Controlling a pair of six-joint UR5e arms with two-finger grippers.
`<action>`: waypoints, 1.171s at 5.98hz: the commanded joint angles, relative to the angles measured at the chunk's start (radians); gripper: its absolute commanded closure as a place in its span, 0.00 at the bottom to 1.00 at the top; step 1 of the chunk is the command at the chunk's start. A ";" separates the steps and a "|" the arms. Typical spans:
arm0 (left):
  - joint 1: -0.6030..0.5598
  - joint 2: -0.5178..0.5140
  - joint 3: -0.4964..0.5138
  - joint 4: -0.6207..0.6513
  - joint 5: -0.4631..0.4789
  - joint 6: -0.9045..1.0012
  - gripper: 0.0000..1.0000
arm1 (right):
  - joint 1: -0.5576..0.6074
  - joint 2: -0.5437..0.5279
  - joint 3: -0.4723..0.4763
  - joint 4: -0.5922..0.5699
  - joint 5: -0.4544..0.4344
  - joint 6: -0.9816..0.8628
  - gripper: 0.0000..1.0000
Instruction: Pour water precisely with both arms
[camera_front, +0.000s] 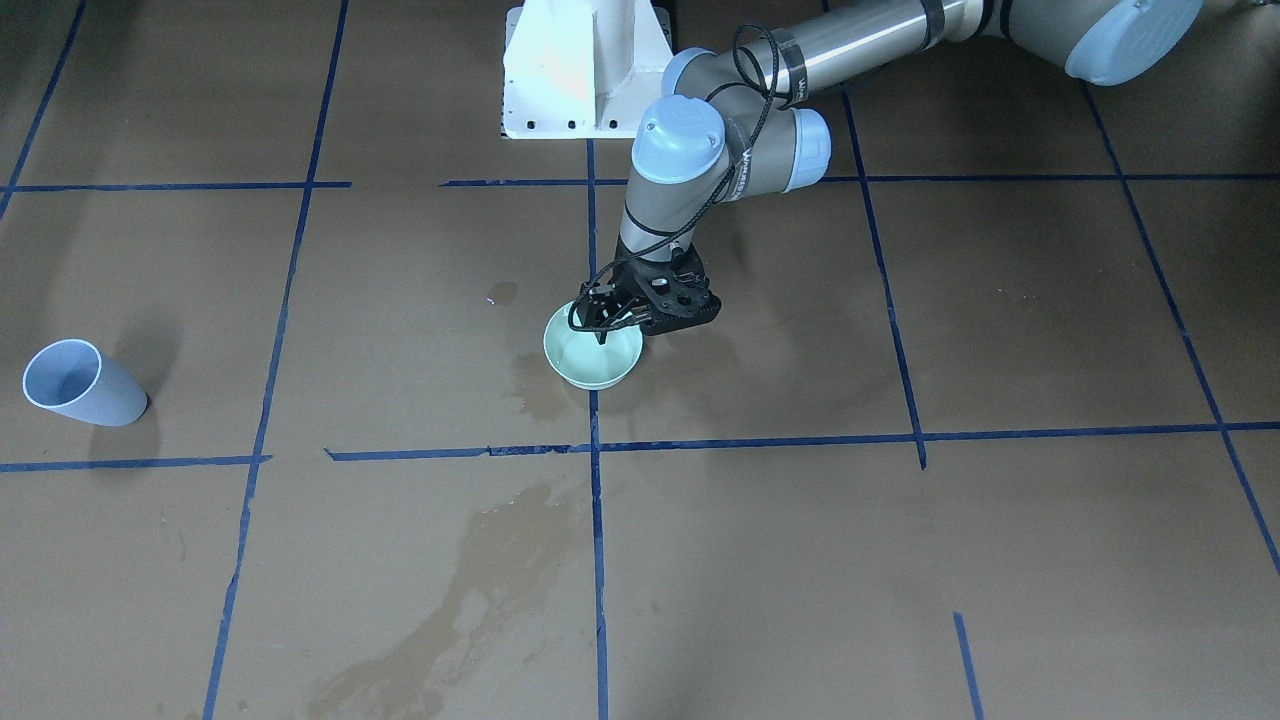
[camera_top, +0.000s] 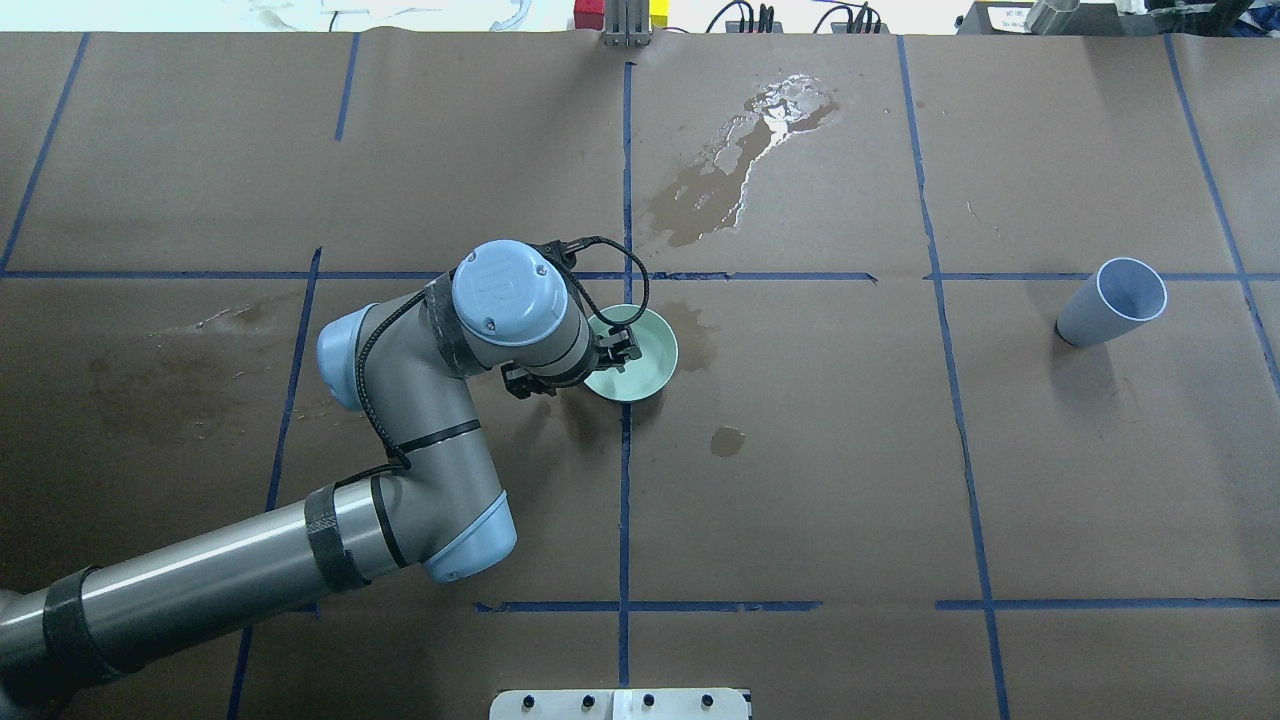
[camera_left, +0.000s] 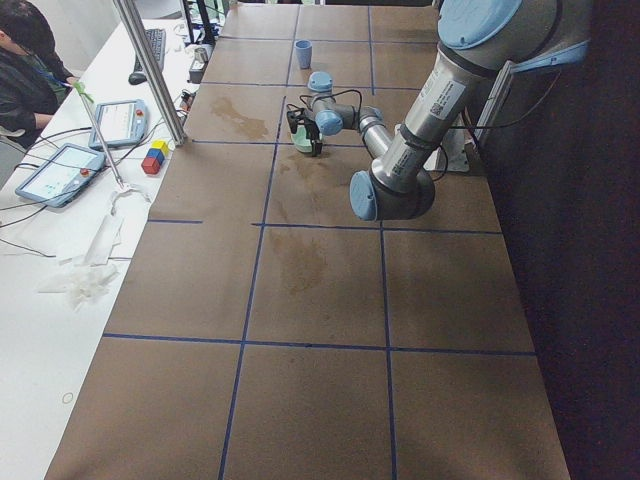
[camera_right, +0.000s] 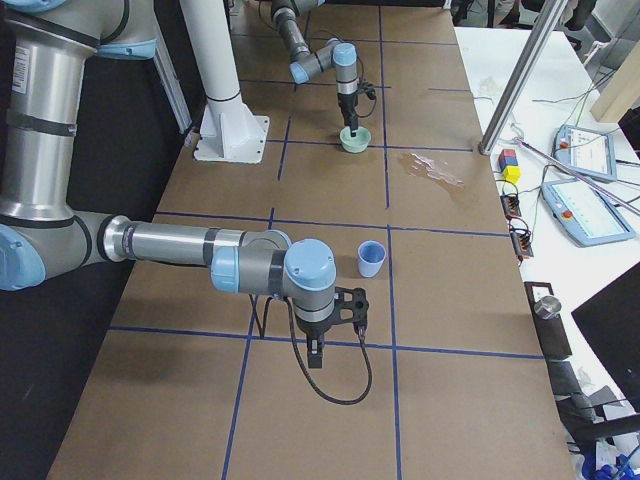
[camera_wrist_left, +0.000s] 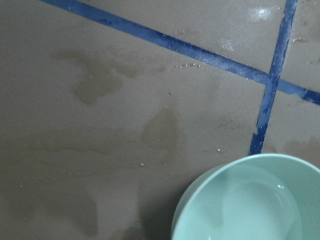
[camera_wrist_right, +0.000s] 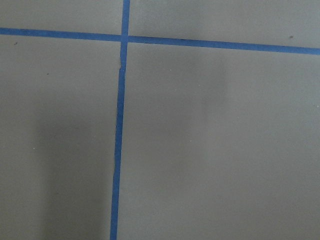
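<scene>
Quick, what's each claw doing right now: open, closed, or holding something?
Left claw: still open at the rim of the pale green round bowl.
Right claw: open.

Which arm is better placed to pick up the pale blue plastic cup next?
Right, I'd judge. The pale blue plastic cup stands far on the robot's right, and the right gripper hangs near it in the right-side view. The left gripper is at the mint-green round bowl, by its rim.

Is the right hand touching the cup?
Apart. The exterior right view shows a clear gap between the right hand and the cup; overhead, the cup stands alone.
</scene>
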 joint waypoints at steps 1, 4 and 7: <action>0.001 -0.001 0.001 0.000 0.000 0.010 1.00 | 0.000 0.000 -0.002 0.000 0.000 0.000 0.00; -0.002 -0.001 -0.004 0.001 0.000 0.011 1.00 | 0.000 0.000 -0.002 0.001 0.000 -0.001 0.00; -0.086 0.007 -0.036 0.007 -0.108 0.071 1.00 | 0.000 0.000 0.000 0.002 0.000 -0.001 0.00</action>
